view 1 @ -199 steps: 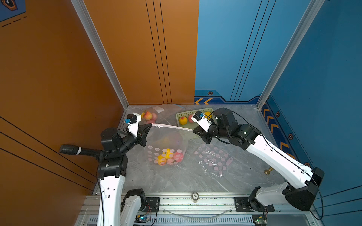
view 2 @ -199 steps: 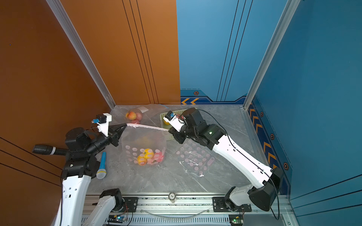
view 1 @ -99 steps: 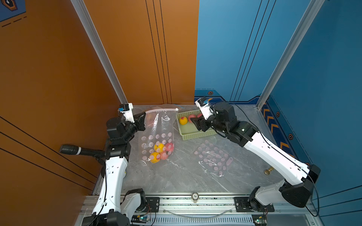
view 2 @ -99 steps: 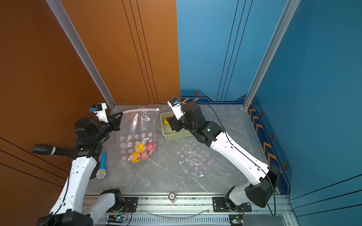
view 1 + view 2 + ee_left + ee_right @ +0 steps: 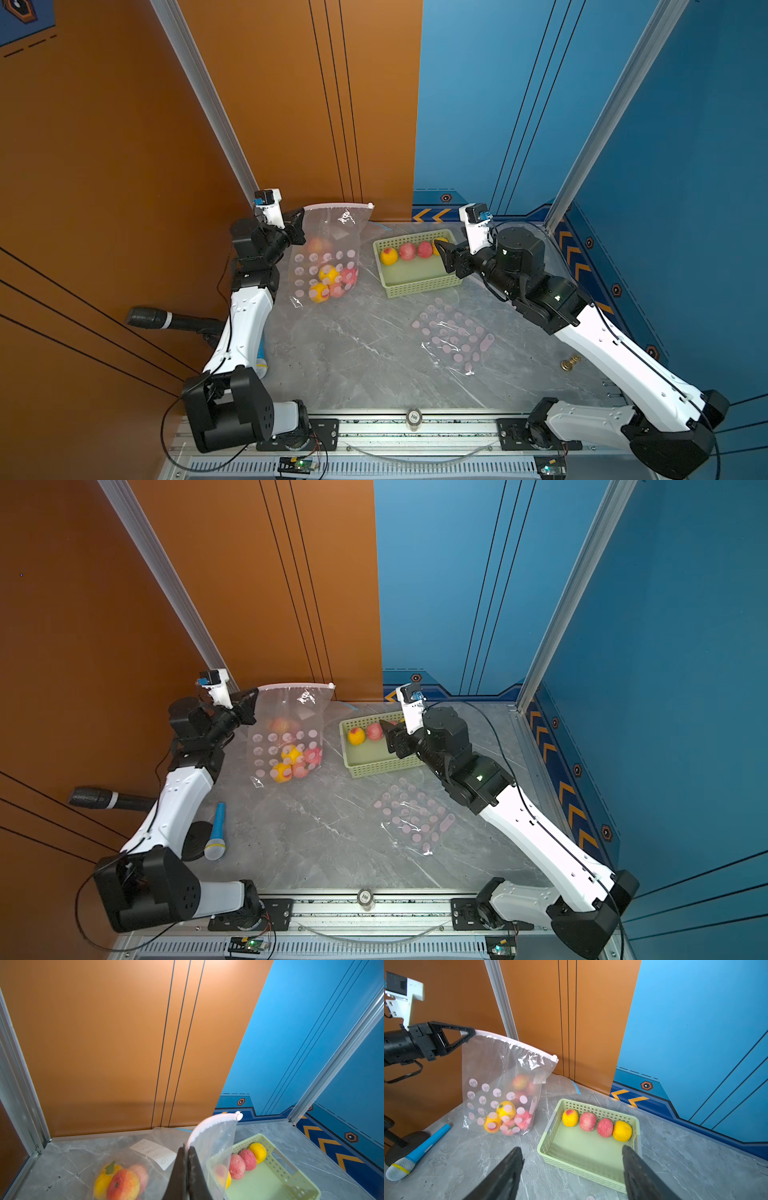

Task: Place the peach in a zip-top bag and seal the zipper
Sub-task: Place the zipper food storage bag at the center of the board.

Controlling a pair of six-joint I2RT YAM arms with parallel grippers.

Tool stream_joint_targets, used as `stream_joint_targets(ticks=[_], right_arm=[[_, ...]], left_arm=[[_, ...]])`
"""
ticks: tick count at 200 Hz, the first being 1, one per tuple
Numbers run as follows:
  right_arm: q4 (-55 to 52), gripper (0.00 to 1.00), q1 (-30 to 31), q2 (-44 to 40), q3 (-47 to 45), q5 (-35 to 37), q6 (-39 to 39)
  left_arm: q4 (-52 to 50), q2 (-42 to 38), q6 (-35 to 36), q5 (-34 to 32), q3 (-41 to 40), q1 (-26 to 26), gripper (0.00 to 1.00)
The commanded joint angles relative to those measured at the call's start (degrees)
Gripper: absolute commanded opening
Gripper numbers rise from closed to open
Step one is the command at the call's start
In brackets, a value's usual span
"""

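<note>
Grey marble table (image 5: 365, 374) carries everything. At its far left corner a clear zip-top bag (image 5: 332, 232) hangs upright, bottom on the surface, one top corner pinched in the pressed-together left gripper (image 5: 470, 1032). The slider (image 5: 370, 205) sits at the zipper's other end. A pale green basket (image 5: 419, 287) stands by the far edge, just beside the bag. A flat dotted bag (image 5: 453, 336) lies right of centre. The right gripper (image 5: 571, 1150) hovers at the basket, fingers spread and empty. Four fruits (image 5: 587, 1121) line the basket's far wall; more fruit (image 5: 332, 282) sits in the hanging bag's bottom.
</note>
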Motion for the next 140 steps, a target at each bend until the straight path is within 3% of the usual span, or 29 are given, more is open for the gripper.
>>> stream_joint_targets(ticks=[1,23,52,72,87,102,108,140], right_arm=[[-1.03,0.77,-0.23,-2.48,-0.87,3.71,1.63],[-2.18,0.78,-0.3,-3.44,-1.48,4.61,2.34],[-5.44,0.79,-1.18,-3.26,-1.91,7.45,4.37],[-8.94,0.79,-3.72,-2.64,-2.22,9.33,7.93],[-11.28,0.8,-5.8,-2.43,-2.79,10.54,11.23],[-13.69,0.81,-9.16,-2.2,-3.61,9.99,14.8],[-14.75,0.81,-11.06,-2.03,-3.97,9.05,16.66],[-18.83,0.77,-20.77,-0.9,-6.72,1.84,23.07]], left_arm=[[4.61,4.68,0.32,2.09,3.35,0.66,0.0],[5.16,9.81,-0.38,3.18,5.37,1.48,0.02],[4.16,15.23,-2.01,4.13,9.59,3.63,0.3],[3.39,18.61,-4.44,6.14,13.2,5.34,0.41],[3.29,20.51,-6.14,7.19,15.22,6.17,0.61],[2.33,21.34,-6.41,5.52,16.4,6.44,0.93],[1.23,21.44,-5.92,4.3,16.96,6.46,0.99],[-8.58,20.84,-0.81,-2.53,21.14,6.05,0.98]])
